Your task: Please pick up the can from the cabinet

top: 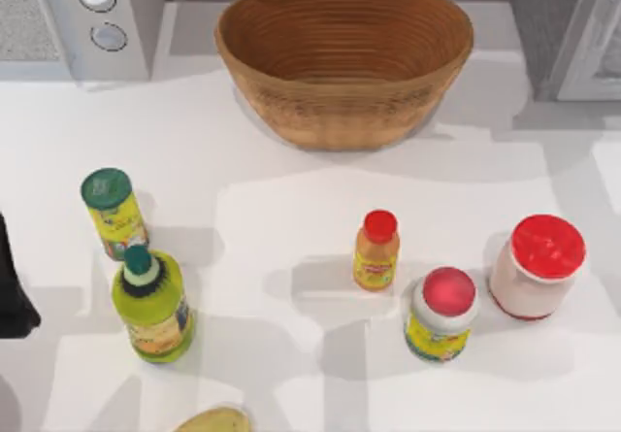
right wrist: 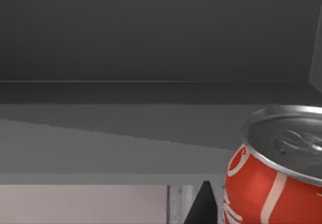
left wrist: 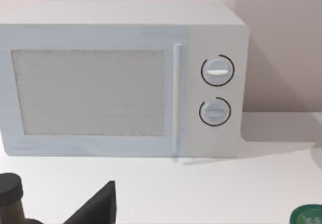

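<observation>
Wicker basket [top: 344, 58] between white microwave [top: 82, 19] and grey cabinet [top: 568, 29], bottles in front.

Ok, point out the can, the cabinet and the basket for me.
can [right wrist: 271, 183]: right wrist view, on its red side wall.
cabinet [top: 543, 24]: top view, on its grey side at the table's right rear.
basket [top: 340, 112]: top view, on its woven front wall.

red can [right wrist: 274, 171] cut off at frame edge, cabinet [top: 568, 29] partly cropped
</observation>
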Action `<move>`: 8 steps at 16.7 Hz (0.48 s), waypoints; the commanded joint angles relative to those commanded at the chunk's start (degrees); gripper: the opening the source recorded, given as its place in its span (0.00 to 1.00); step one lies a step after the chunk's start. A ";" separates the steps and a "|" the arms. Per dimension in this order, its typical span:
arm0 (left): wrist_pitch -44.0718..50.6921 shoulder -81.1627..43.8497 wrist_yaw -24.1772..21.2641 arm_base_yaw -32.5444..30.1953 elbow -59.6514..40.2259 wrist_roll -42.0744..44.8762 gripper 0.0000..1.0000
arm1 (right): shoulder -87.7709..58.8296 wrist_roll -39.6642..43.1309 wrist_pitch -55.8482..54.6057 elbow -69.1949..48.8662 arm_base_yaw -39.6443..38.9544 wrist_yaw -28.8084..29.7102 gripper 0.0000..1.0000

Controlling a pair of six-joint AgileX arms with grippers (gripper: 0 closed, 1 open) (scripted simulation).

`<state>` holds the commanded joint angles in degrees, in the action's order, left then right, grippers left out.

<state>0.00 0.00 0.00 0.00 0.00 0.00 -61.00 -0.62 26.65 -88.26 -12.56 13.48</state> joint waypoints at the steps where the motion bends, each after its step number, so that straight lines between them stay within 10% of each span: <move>1: 0.00 0.00 0.00 0.00 0.00 0.00 1.00 | 3.52 0.04 -1.50 5.43 0.71 -0.76 0.00; 8: 0.00 0.00 0.00 0.00 0.00 0.00 1.00 | 31.70 0.34 -13.77 50.61 6.49 -6.95 0.00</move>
<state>0.00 0.00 0.00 0.00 0.00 0.00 -29.29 -0.28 12.88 -37.65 -6.07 6.53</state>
